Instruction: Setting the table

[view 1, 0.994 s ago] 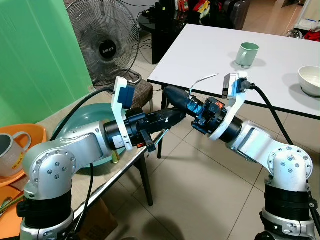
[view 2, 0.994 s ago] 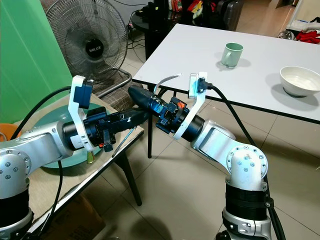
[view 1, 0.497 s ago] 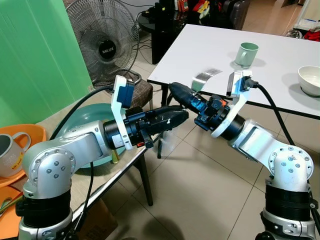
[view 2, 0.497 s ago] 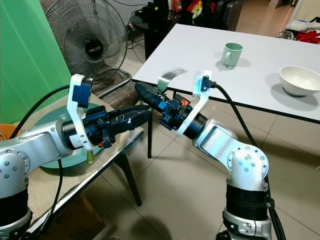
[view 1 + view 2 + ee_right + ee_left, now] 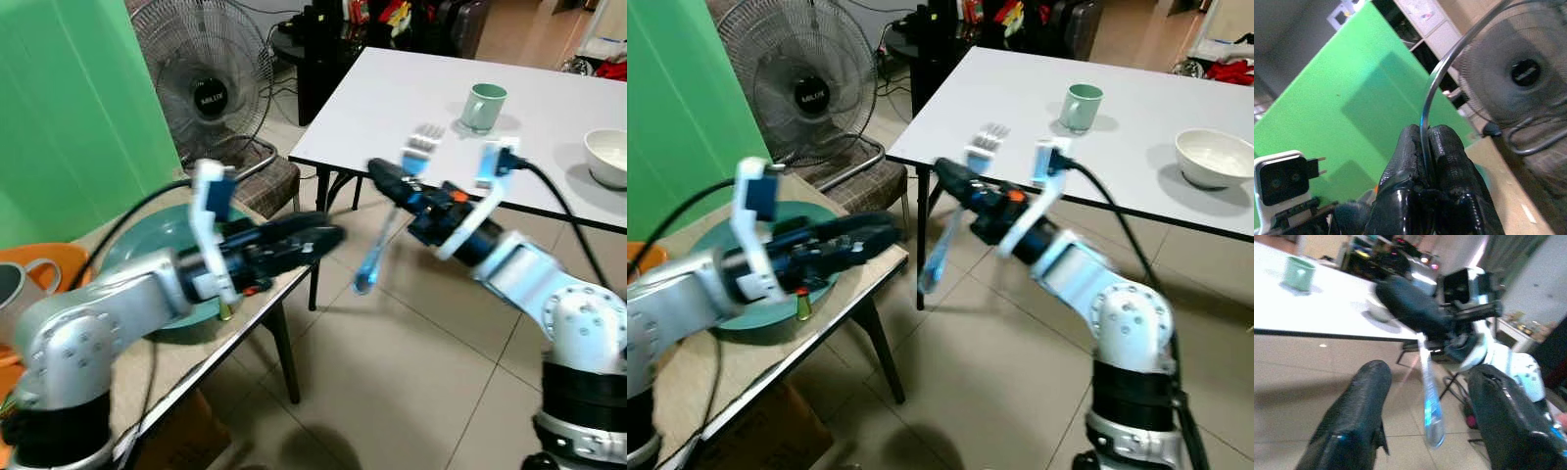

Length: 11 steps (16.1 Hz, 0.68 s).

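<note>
1. Nearest, my left gripper (image 5: pixel 328 235) is reaching out past the edge of the side table (image 5: pixel 127 387), fingers spread apart and gripping nothing. The left wrist view is showing a clear gap between the two pads, with the fork's handle hanging beyond it. I judge the spread is there to keep clear of the fork.
2. Beside that arm, the teal plate (image 5: pixel 162 230) and the orange tray (image 5: pixel 59 259) with its grey mug (image 5: pixel 15 289) are sitting on the side table, probably as stock for later settings.
3. Further out, my right gripper (image 5: pixel 384 176) is pinching the fork (image 5: pixel 392 211) at mid-shaft, fingers clenched flat on the metal in the right wrist view.
4. The fork is hanging over the floor, just short of the white table (image 5: pixel 411 93). Its long axis is running steeply, tines up toward the table, blue handle down toward me.
5. Farthest, a green cup (image 5: pixel 483 105) and a white bowl (image 5: pixel 607 157) are standing on the white table; the fork is likely bound there.
</note>
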Available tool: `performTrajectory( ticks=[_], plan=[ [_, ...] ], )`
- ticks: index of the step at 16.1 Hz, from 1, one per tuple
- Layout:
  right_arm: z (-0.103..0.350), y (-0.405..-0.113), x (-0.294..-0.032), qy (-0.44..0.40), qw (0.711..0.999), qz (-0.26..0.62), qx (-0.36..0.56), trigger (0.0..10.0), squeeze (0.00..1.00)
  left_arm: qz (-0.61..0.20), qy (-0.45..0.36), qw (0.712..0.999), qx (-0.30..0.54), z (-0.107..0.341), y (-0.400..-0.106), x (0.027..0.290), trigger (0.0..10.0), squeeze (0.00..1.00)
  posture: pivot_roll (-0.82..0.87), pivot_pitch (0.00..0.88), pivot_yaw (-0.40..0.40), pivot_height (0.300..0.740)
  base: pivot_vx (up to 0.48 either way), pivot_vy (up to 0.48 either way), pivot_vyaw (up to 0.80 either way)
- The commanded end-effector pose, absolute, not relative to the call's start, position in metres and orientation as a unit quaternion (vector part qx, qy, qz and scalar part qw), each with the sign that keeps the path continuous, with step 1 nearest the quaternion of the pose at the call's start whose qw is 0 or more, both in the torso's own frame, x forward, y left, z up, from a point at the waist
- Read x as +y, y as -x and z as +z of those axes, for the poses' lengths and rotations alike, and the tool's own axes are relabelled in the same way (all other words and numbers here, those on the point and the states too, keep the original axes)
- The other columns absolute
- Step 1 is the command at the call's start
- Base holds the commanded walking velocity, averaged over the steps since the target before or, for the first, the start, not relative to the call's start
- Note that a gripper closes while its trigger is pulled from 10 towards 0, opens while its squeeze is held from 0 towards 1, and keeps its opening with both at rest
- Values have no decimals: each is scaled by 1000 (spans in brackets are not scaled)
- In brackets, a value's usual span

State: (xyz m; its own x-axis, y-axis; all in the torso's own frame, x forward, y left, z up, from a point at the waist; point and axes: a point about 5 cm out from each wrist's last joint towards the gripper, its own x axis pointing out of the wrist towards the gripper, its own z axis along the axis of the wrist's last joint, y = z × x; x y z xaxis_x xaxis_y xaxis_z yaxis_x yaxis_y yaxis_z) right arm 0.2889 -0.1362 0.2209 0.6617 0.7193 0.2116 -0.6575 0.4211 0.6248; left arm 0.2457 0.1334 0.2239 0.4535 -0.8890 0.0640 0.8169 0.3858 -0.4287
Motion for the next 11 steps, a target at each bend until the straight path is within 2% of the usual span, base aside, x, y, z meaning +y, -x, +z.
performTrajectory(
  ticks=[1, 2, 3, 4, 5, 6, 7, 8, 10, 11],
  plan=[
    [222, -286, -143, -328, 858, 393, 36, 0, 0, -493, 188, 846, 78, 227, -245, 140, 10000, 1000, -62, 0, 43, 740, 0, 0, 0],
    [221, -277, -150, -258, 890, 374, 42, 0, 0, -436, 155, 883, 84, 220, -248, 147, 10000, 757, -60, 0, 36, 740, 0, 0, 0],
    [220, -270, -154, -218, 907, 358, 45, 0, 0, -380, 100, 916, 80, 215, -251, 149, 10000, 243, -62, 0, 32, 740, 0, 0, 0],
    [222, -265, -157, -188, 922, 337, 37, 431, 0, -328, 62, 940, 70, 214, -254, 150, 10000, 0, -66, 0, 29, 740, 0, 0, 0],
    [225, -262, -160, -157, 938, 309, 21, 10000, 0, -264, 53, 962, 36, 217, -257, 151, 10000, 0, -71, 0, 24, 740, 0, 0, 0],
    [222, -259, -164, -107, 959, 262, 20, 10000, 0, -193, 4, 981, 11, 216, -256, 149, 10000, 0, -78, 0, 7, 740, 0, 0, 0],
    [220, -258, -164, -78, 965, 250, 19, 10000, 0, -180, -22, 983, 6, 213, -255, 147, 10000, 0, -81, 0, 2, 740, 0, 0, 0],
    [211, -257, -162, -19, 973, 230, 25, 10000, 0, -156, -32, 987, 10, 202, -254, 144, 10000, 0, -86, 0, -20, 740, 0, 0, 0],
    [194, -258, -157, 35, 975, 214, 53, 10000, 0, -126, -18, 992, 16, 188, -255, 138, 10000, 0, -76, 21, -25, 740, 0, 0, 0],
    [183, -258, -154, 53, 976, 201, 66, 10000, 0, -117, -26, 993, 21, 182, -253, 135, 10000, 0, -70, 29, -32, 740, 0, -439, 0]
  ],
)
